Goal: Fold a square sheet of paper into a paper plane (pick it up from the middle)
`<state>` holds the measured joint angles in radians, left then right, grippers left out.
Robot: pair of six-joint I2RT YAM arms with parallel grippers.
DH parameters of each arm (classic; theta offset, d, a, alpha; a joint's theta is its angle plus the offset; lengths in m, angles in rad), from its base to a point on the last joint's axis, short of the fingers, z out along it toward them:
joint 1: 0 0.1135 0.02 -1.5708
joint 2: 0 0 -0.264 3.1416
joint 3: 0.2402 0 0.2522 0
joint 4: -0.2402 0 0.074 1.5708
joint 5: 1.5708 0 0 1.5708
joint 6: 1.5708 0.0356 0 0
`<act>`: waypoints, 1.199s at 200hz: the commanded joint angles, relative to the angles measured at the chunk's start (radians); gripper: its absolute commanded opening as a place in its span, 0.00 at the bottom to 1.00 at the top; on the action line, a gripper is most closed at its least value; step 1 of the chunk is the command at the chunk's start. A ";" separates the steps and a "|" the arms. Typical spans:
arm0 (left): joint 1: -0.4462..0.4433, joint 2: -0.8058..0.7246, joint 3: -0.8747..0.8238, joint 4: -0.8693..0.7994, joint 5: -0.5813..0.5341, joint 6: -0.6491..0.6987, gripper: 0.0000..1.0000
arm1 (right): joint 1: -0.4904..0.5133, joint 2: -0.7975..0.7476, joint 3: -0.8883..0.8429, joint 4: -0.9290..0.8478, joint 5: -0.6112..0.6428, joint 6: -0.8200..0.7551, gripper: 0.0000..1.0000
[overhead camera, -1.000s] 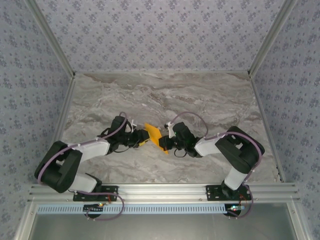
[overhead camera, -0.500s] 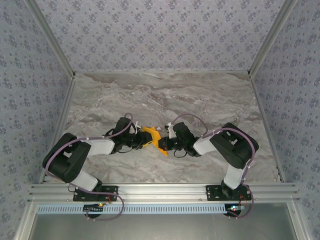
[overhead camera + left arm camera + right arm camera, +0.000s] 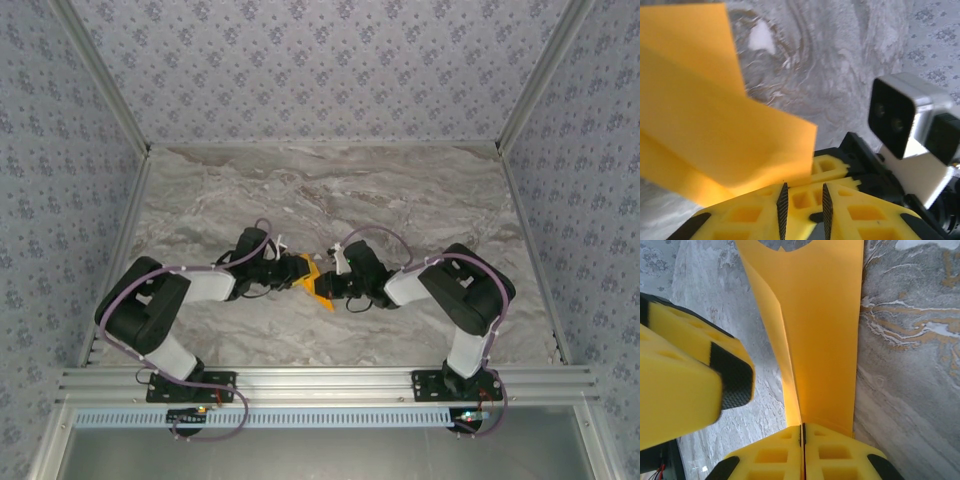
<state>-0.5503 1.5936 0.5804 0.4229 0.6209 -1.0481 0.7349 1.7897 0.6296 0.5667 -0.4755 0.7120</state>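
Note:
The square sheet of paper (image 3: 313,275) is bright orange and folded along a lengthwise crease. It is held up off the marble table between the two arms. My right gripper (image 3: 802,426) is shut on its lower end, and the folded paper (image 3: 825,340) rises straight out of the closed yellow jaws. From the left, my left gripper (image 3: 297,270) reaches right up to the paper. In the left wrist view the left gripper (image 3: 803,186) stands narrowly open with nothing between its pads. The paper (image 3: 715,125) hangs just past its fingertips, beside the right gripper's fingers (image 3: 832,167).
The grey marble table (image 3: 330,190) stretches behind and to both sides of the arms, boxed in by patterned walls (image 3: 320,70). An aluminium rail (image 3: 320,382) carries the arm bases along the near edge. The right wrist camera housing (image 3: 900,120) sits close to my left gripper.
My left arm has slid right, bringing its gripper up against the paper, and its jaws have narrowed. The right gripper has kept hold of the paper and stayed almost in place.

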 commanded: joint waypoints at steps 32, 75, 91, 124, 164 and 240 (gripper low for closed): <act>-0.006 0.026 0.027 -0.026 -0.001 0.043 0.26 | -0.020 -0.025 0.013 -0.066 -0.042 0.012 0.16; -0.005 0.050 0.036 -0.021 -0.001 0.042 0.24 | -0.025 -0.067 0.013 -0.105 -0.055 0.001 0.22; -0.005 0.055 0.038 -0.019 0.000 0.041 0.24 | -0.027 -0.072 0.013 -0.121 -0.051 -0.003 0.22; -0.005 0.055 0.038 -0.024 -0.002 0.042 0.23 | -0.026 -0.070 0.012 -0.134 -0.047 -0.007 0.22; -0.005 0.061 0.040 -0.036 -0.012 0.046 0.23 | -0.026 -0.082 0.008 -0.144 -0.037 -0.010 0.24; -0.005 0.078 0.050 -0.044 -0.015 0.046 0.22 | -0.020 -0.127 0.012 -0.214 0.000 -0.053 0.29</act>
<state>-0.5503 1.6535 0.6018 0.3882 0.6125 -1.0294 0.7132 1.6863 0.6384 0.4015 -0.4950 0.6910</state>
